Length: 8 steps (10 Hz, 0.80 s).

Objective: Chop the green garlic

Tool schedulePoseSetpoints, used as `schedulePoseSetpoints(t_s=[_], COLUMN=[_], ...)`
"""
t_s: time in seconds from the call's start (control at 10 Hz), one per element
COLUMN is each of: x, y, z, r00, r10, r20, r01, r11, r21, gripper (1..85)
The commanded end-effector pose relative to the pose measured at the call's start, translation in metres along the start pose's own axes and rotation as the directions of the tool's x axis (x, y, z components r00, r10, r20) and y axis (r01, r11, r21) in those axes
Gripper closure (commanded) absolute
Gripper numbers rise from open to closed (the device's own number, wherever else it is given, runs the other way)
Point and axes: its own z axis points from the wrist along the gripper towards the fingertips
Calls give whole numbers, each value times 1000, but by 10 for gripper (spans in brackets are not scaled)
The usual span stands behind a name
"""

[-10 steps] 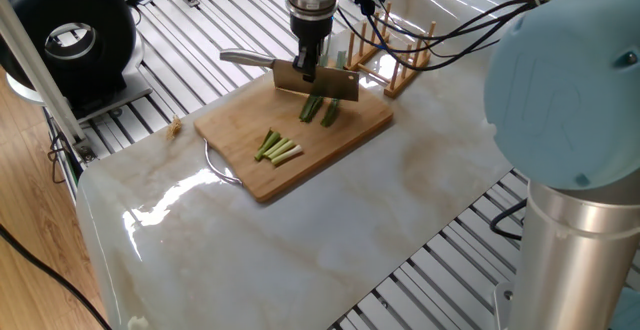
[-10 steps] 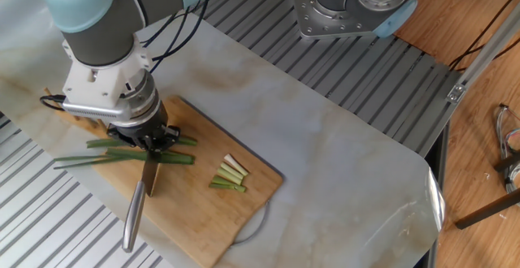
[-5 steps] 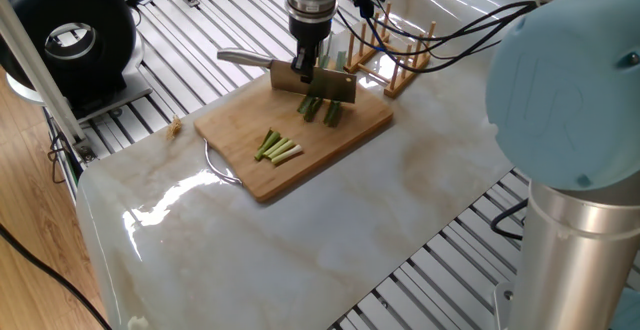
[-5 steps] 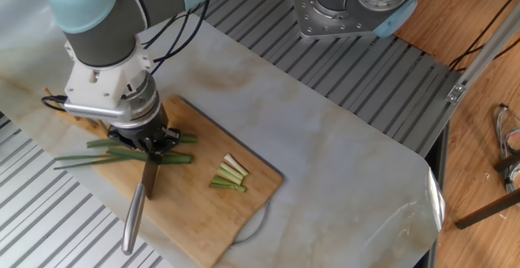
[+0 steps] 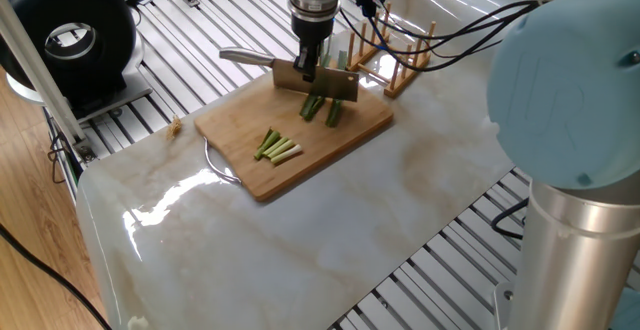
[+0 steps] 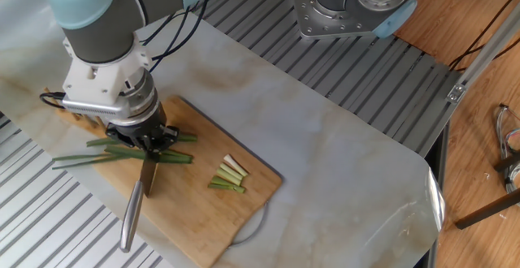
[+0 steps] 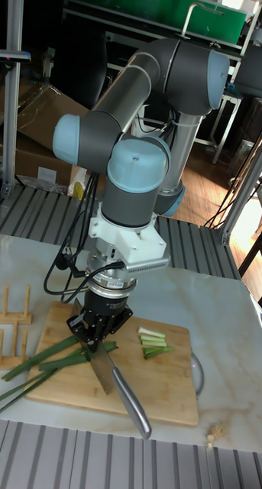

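The gripper (image 7: 98,334) is clamped on a knife (image 7: 114,380), blade resting across the green garlic (image 6: 122,153) on the board (image 5: 345,135). A few cut pieces (image 5: 278,148) lie apart toward the board's wire handle (image 5: 218,166). The leaves trail off the board beside a peg rack (image 5: 400,60). Cables (image 5: 450,35) hang behind.

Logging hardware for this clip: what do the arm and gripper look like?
The arm has dark grey tube links with light blue joint caps. A white and silver wrist flange carries a small black two-finger gripper. Black cables loop from the wrist. The marking UR is readable on a blue joint cap.
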Motion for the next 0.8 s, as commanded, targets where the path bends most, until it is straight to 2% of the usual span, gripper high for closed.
schedulePoseSetpoints(t_s=[0.0,0.2,0.4,0.7], x=[-5,-4,-3,9], y=[3,-1,-2,-4], z=[-2,-4,-11,-18], r00=[1000,1000,1000,1000], r10=[13,12,8,3], r20=[12,5,-7,-25], r01=[-13,-12,-8,-3], r11=[1000,1000,1000,1000], r21=[-14,-2,-6,-11], gripper=[843,843,843,843])
